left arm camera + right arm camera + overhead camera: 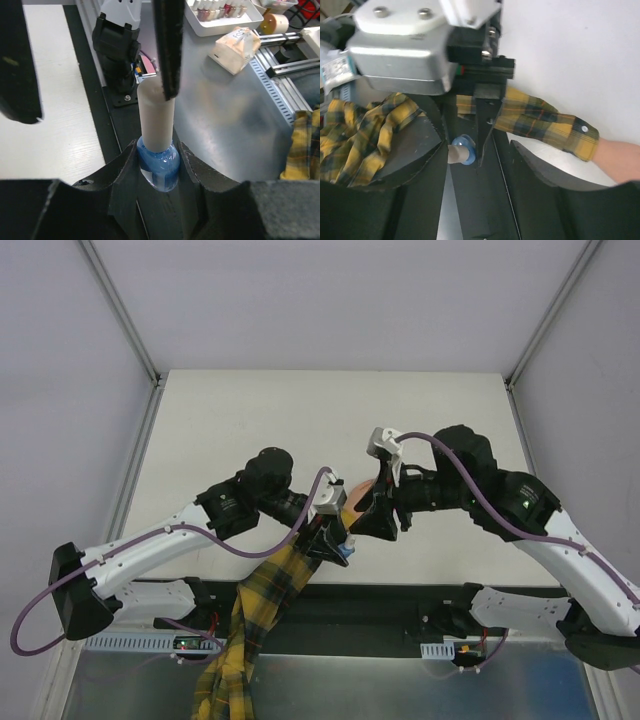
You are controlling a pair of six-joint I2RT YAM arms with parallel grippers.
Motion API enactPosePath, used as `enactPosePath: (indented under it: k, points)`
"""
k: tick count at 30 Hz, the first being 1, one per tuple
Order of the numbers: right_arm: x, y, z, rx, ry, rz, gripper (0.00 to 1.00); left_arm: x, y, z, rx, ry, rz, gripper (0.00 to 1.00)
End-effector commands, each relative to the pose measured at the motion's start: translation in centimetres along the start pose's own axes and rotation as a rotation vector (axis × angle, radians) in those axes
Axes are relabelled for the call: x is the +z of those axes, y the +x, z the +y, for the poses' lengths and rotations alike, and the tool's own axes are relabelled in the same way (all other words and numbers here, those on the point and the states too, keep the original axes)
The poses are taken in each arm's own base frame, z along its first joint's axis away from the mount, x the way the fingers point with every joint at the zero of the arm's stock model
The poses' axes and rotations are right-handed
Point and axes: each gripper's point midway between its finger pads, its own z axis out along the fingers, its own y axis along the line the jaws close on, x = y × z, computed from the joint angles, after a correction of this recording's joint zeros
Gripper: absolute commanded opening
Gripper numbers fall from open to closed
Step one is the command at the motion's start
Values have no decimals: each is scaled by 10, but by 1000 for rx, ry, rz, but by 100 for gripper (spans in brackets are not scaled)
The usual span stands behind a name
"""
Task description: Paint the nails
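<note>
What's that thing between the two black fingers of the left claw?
A small blue polish bottle with a cream cap, clamped on its side by the left gripper. The left wrist view shows it plainly.

It is a robotics lab: a white table (330,410) stands enclosed by pale panels (60,390) on aluminium posts (121,310). A steel bench (380,690) with slotted rails (150,642) lies at the table's near edge.

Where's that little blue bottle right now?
The blue polish bottle is clamped in the left gripper, near the middle of the table's near edge in the top view, beside the plaid sleeve, with the right gripper open around its cream cap.
</note>
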Motion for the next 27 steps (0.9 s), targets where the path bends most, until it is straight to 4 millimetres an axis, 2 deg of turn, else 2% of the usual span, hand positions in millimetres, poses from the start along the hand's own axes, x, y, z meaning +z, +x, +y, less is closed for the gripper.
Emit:
enactPosePath:
  k: [1, 9, 21, 27]
  points:
    - [-2, -8, 32, -90, -213, -36, 51, 1, -22, -20, 67, 117, -41, 0]
    - [-2, -1, 44, -97, -306, -45, 47, 1, -22, -21, 60, 128, -39, 0]
    - [6, 6, 44, -93, -355, -21, 34, 1, -22, -26, 58, 157, -38, 0]
    - [9, 9, 43, -95, -369, -11, 31, 0, -23, -31, 58, 182, -39, 0]
